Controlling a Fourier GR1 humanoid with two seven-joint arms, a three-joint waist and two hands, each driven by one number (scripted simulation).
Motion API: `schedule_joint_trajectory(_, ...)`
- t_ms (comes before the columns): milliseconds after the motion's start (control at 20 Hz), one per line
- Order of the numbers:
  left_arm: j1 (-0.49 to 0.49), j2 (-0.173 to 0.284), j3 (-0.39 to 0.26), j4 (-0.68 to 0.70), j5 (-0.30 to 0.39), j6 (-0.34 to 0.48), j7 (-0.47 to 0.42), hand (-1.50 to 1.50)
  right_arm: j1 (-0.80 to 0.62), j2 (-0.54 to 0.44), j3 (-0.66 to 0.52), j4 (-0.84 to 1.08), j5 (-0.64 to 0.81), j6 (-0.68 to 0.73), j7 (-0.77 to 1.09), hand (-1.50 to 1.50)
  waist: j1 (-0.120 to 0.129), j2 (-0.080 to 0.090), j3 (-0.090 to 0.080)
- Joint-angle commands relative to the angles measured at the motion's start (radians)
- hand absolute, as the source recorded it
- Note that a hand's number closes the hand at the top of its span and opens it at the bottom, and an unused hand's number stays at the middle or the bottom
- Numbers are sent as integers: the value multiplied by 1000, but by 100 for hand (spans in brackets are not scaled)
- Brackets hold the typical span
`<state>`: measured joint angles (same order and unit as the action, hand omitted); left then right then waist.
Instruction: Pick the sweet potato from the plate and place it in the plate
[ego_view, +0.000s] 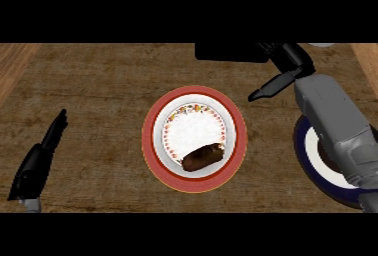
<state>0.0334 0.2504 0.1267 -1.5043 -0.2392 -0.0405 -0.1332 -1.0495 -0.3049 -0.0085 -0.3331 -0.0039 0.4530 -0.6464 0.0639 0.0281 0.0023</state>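
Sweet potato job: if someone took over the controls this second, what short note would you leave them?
Left robot hand: open, resting at the left edge, fingers up.
Right robot hand: up near the top edge, past both plates, holding nothing; whether its fingers are curled is hard to tell.
Sweet potato: lying in the red-rimmed plate, lower right part.
Blue-rimmed plate: at the right, partly hidden under the right forearm.
Done: judging by how things lie, the potato sits in a plate with no hand on it.
Left: I cannot tell which plate is the target, so check that.
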Motion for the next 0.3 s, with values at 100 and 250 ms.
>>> schedule_joint_trajectory(100, -27, 4, -13, -1, -12, -7, -5, 0, -23, -84, 6, 96, 43, 74, -106, -150, 26, 14, 1)
schedule_joint_trajectory(250, -54, -1, -6, 7, 0, -9, 28, 0, -50, -117, -21, 120, 24, 92, -103, -150, 21, 12, 2)
